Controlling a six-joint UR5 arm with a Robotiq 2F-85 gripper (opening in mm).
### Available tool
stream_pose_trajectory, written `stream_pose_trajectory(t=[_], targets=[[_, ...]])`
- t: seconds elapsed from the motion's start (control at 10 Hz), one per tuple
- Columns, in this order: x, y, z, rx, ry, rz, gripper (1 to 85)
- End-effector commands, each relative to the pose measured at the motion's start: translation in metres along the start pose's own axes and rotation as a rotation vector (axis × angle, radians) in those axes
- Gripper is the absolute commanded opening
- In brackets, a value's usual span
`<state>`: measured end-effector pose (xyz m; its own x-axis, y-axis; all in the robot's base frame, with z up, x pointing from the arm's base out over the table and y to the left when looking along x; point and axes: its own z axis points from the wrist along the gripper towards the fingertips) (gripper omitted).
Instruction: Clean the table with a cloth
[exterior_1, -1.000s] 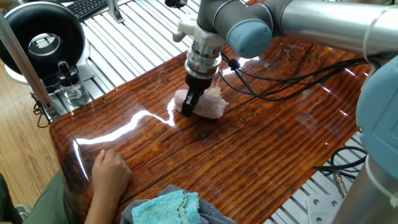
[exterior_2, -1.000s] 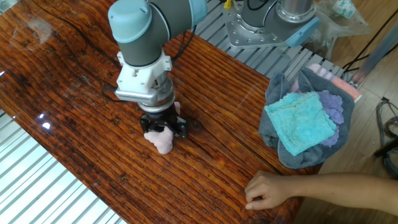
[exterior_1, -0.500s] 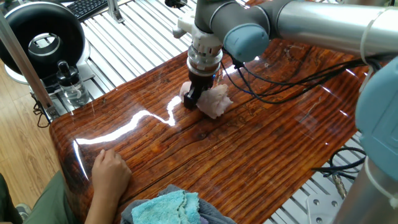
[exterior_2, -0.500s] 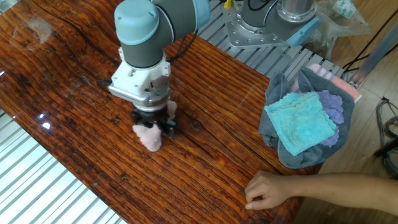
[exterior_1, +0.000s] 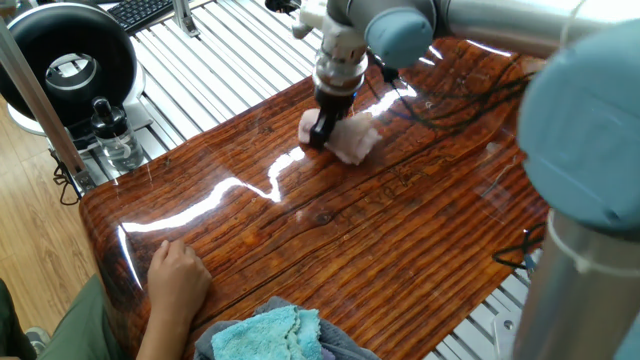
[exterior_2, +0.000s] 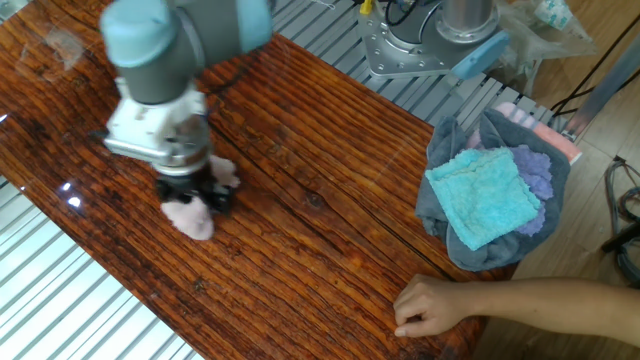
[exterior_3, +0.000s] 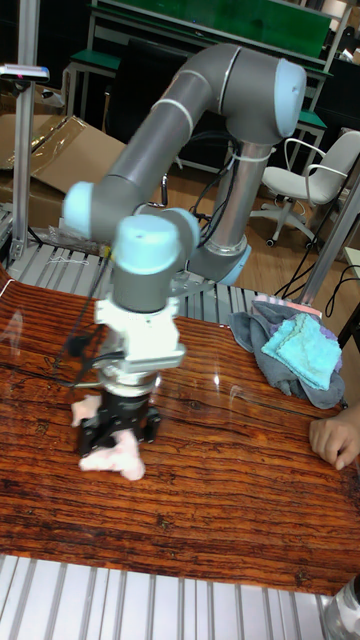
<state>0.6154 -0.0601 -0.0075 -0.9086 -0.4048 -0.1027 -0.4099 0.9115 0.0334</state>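
Since a second ago the gripper (exterior_1: 322, 134) has dragged the pink cloth (exterior_1: 350, 140) across the surface (exterior_1: 400, 230), farther from the person's hand (exterior_1: 178, 280) resting at its near edge. Its jaws stay clamped on the cloth, pressing it flat against the wood, pink tufts showing on both sides. A turquoise cloth (exterior_2: 485, 196) lies on a grey bundle (exterior_2: 450, 235) at the surface's end, well apart

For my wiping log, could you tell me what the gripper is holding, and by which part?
The gripper is shut on the small pale pink fluffy cloth, pinching its bunched-up middle and pressing it on the glossy reddish-brown wooden table.
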Motion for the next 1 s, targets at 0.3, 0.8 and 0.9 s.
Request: stream_pose_trajectory(t=[0.3,0.8,0.9], targets=[[0.017,-0.111,-0.004,0.152,0.013,-0.239,1.0],[0.000,-0.017,0.009,-0.173,-0.086,-0.039,1.0],[0.001,-0.002,0.005,-0.238,-0.089,-0.006,1.0]])
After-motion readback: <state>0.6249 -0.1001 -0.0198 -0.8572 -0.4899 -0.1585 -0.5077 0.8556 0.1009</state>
